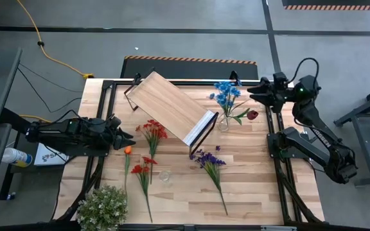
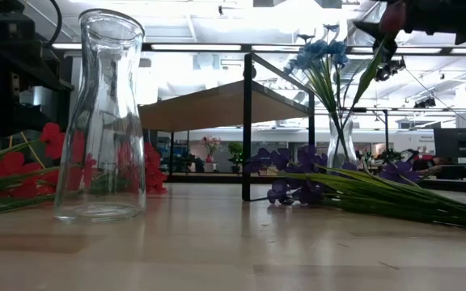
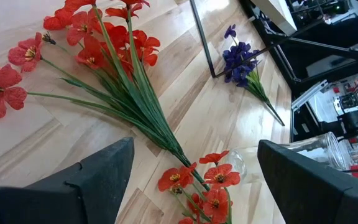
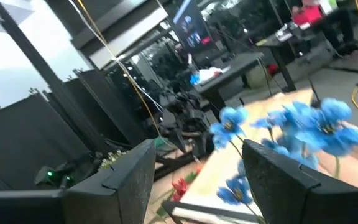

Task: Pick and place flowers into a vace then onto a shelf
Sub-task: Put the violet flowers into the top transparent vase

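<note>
Two glass vases: one (image 1: 223,123) holding blue flowers (image 1: 227,96) at 2 o'clock, one empty (image 1: 165,176) at 6. Red sprigs (image 1: 153,131), purple sprig (image 1: 209,160) lie flat beside shelf (image 1: 169,106). Left gripper (image 1: 128,138) at 9, fingers apart; right gripper (image 1: 252,93) at 2, jaws spread, empty.

Left pincer (image 1: 131,138) open, low; right pincer (image 1: 252,89) open, raised
</note>
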{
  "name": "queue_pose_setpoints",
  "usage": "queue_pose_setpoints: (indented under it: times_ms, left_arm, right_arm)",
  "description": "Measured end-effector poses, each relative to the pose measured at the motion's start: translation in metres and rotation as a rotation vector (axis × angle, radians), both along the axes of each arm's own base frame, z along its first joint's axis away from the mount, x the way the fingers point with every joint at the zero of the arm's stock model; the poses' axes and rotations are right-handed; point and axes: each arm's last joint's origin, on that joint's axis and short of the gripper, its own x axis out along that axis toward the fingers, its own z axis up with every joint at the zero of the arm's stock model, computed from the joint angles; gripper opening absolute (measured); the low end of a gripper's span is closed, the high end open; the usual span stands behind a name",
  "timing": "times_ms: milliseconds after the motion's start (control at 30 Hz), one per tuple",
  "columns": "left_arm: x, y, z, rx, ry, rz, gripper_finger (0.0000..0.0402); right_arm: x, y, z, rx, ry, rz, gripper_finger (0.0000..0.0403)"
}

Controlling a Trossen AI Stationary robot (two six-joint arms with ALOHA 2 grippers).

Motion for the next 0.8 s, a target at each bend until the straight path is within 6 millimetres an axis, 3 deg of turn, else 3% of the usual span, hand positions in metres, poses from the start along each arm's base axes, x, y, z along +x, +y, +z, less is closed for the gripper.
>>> queue_pose_setpoints:
  times_ms: [800]
  left_arm:
    - [0.0, 0.0, 0.0, 0.0, 0.0, 0.0, 0.0376]
  right_arm:
    - [-0.015, 0.033, 0.048, -0.187, -0.271, 0.144, 0.0232]
